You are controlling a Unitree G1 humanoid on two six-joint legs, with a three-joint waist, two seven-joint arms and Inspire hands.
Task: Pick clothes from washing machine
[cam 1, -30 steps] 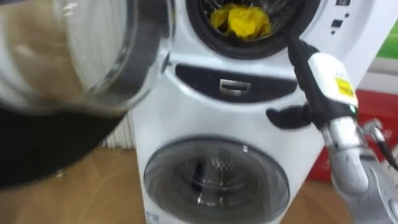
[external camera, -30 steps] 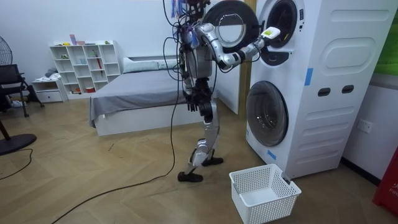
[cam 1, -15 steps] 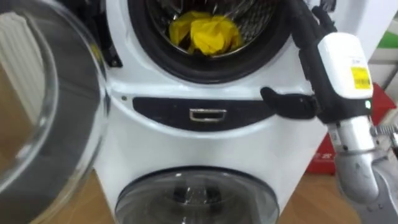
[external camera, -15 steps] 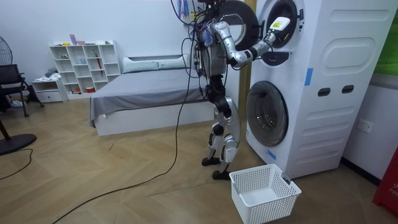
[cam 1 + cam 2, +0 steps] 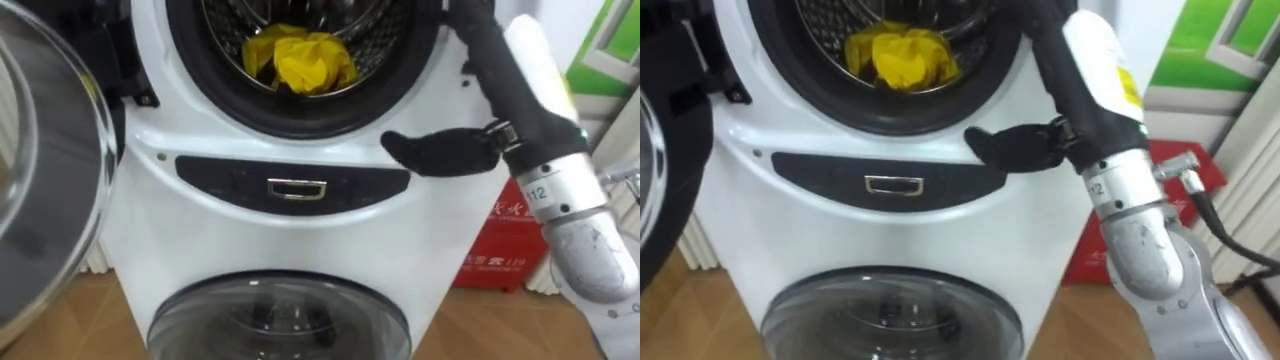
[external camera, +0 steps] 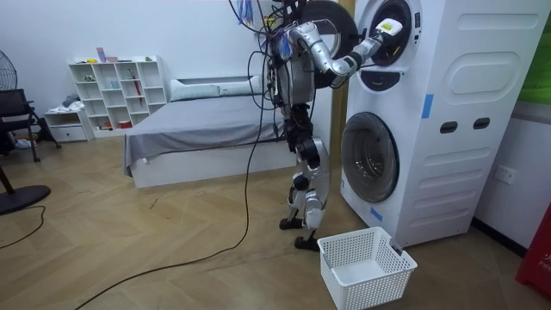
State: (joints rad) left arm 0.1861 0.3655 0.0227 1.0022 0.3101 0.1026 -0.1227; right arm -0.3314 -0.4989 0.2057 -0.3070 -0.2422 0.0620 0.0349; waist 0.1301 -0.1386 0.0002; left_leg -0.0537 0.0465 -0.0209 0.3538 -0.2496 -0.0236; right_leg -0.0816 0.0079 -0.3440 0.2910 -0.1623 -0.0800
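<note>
The robot stands at the stacked washing machine (image 6: 413, 120) with its right hand (image 5: 525, 95) raised at the right rim of the open upper drum (image 5: 300, 112). Its fingers (image 5: 480, 45) are straight and the thumb is spread, grasping nothing. The yellow cloth (image 5: 300, 60) lies crumpled inside the drum, left of the fingers, and the round glass door (image 5: 40, 200) stands swung open at the left.

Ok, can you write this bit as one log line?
right hand: open, at drum | cloth: yellow, in drum, not yet picked | door: open
</note>
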